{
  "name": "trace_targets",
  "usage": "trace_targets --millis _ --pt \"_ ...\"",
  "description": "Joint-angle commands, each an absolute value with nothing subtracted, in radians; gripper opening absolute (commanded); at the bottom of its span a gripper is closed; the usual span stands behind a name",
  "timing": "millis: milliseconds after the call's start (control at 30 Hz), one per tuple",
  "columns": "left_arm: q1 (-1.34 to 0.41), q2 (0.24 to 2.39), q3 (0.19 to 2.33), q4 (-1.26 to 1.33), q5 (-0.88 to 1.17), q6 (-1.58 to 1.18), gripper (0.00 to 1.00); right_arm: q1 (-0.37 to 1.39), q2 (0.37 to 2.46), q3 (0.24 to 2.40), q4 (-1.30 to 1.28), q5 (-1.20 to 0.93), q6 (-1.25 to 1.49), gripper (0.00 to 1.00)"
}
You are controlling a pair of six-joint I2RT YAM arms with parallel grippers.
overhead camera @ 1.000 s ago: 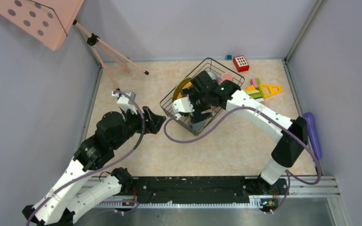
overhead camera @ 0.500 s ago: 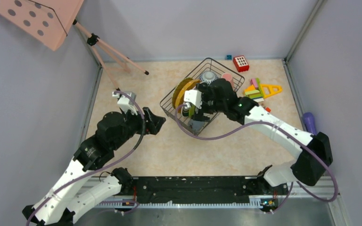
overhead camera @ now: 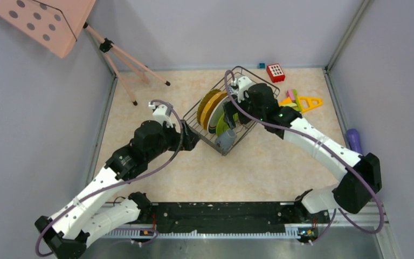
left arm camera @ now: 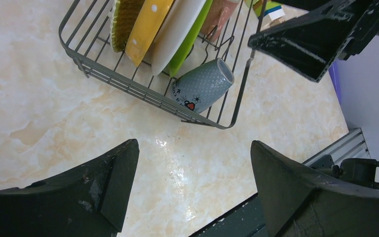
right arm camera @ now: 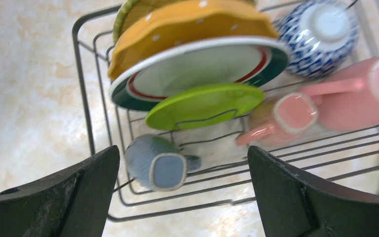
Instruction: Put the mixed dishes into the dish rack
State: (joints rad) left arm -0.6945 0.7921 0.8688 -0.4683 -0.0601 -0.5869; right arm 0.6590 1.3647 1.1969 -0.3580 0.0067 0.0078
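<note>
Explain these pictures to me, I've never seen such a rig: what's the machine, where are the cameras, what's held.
Two robot arms are bolted to a table, each ending in a two-finger gripper. One camera looks down from above and behind; the other two ride on the wrists, so the dark wedges are each gripper's own fingers. A dish rack holds a yellow plate, a white plate with dark green rim, a lime-green plate, a patterned bowl, two pink mugs and a grey mug on its side. Toy blocks and a purple cylinder lie outside it. The left gripper and right gripper are open, holding nothing.
</note>
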Motion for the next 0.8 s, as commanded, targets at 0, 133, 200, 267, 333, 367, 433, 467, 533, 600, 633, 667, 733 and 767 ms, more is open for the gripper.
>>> trace_targets --millis 0,133,200,267,333,367,433,467,533,600,633,667,733,767 --pt "-0.692 0.803 0.869 -0.37 -0.054 -0.607 0.88 0.623 1.401 1.217 -0.488 -0.186 0.132 0.98" --pt "-0.69 0.806 0.879 -0.379 -0.062 -0.595 0.88 0.613 1.413 1.195 -0.46 -0.272 0.145 0.98" --pt "-0.689 0.805 0.886 -0.392 -0.067 -0.592 0.88 0.608 1.435 1.199 -0.461 -0.307 0.155 0.98" --pt "-0.689 0.803 0.884 -0.401 -0.069 -0.592 0.88 0.595 1.458 1.197 -0.461 -0.334 0.165 0.98" --pt "-0.689 0.794 0.876 -0.403 -0.072 -0.595 0.88 0.574 1.469 1.186 -0.457 -0.359 0.178 0.98" --pt "-0.689 0.79 0.875 -0.401 -0.072 -0.596 0.88 0.564 1.472 1.177 -0.452 -0.377 0.18 0.98" --pt "-0.688 0.788 0.873 -0.4 -0.071 -0.597 0.88 0.55 1.474 1.159 -0.442 -0.399 0.184 0.97" --pt "-0.688 0.79 0.873 -0.399 -0.069 -0.596 0.88 0.544 1.475 1.149 -0.437 -0.402 0.19 0.97" --pt "-0.688 0.798 0.876 -0.394 -0.064 -0.594 0.88 0.533 1.478 1.133 -0.423 -0.414 0.194 0.96" --pt "-0.686 0.808 0.881 -0.388 -0.055 -0.593 0.88 0.523 1.487 1.122 -0.408 -0.437 0.198 0.94" --pt "-0.686 0.814 0.884 -0.385 -0.051 -0.592 0.88 0.52 1.495 1.122 -0.401 -0.446 0.198 0.93" --pt "-0.686 0.818 0.886 -0.382 -0.048 -0.591 0.88 0.519 1.503 1.125 -0.397 -0.453 0.198 0.92" --pt "-0.684 0.825 0.891 -0.382 -0.042 -0.588 0.88 0.517 1.524 1.132 -0.39 -0.461 0.198 0.89" --pt "-0.684 0.827 0.892 -0.383 -0.042 -0.587 0.88 0.517 1.535 1.137 -0.387 -0.466 0.198 0.88"
